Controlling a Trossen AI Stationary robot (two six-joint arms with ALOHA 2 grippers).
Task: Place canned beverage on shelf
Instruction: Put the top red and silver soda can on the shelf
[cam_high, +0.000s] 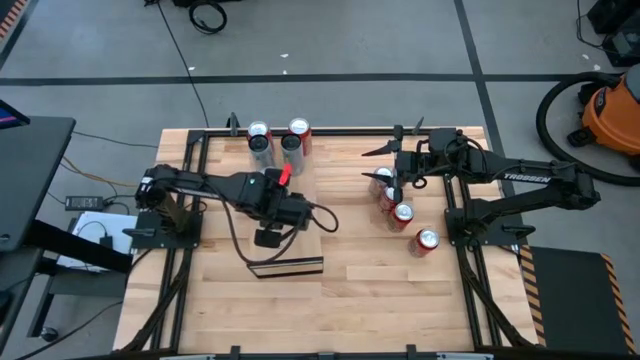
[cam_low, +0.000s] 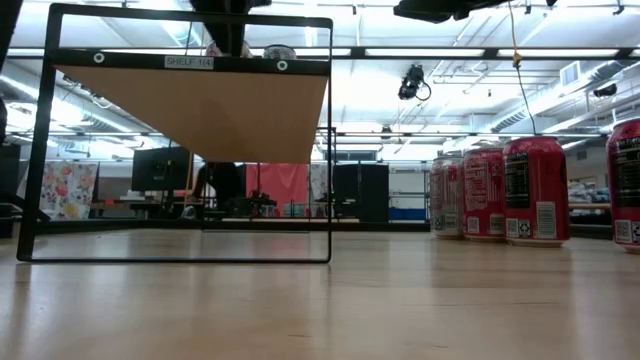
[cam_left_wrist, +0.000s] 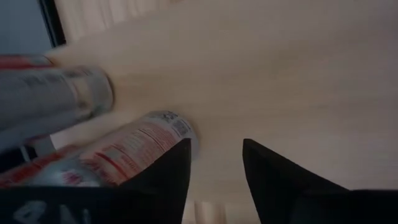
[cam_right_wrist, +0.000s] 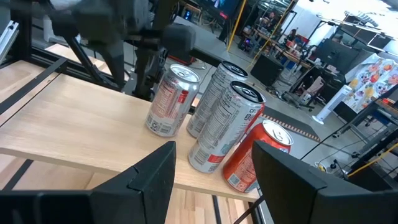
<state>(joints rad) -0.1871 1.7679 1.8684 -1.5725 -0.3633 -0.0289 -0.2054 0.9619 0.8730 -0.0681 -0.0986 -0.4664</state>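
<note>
The left arm (cam_high: 215, 185) reaches from its side toward the middle of the table (cam_high: 380, 300). Its wrist view shows the left claw (cam_left_wrist: 216, 144) with its two dark fingers a narrow gap apart and nothing between them. A red-and-white can (cam_left_wrist: 143, 146) lies just beside one finger, outside the gap and not gripped. A second, silver-sided can (cam_left_wrist: 59, 93) is close behind it. Both rest on the shelf (cam_left_wrist: 280, 74), a smooth pale wood surface with a dark edge at one end.

From table height the shelf (cam_low: 200, 110) is seen from below, carried high on a thin black frame (cam_low: 180, 260). The rim of a can (cam_low: 280, 50) just shows above its top edge.

The right arm (cam_high: 520, 185) waits over its own side. The right claw (cam_right_wrist: 214, 149) is open and empty, facing a cluster of cans (cam_right_wrist: 227, 124) close ahead. Four red cans (cam_low: 535, 190) stand in a row on the table, well apart from the shelf
</note>
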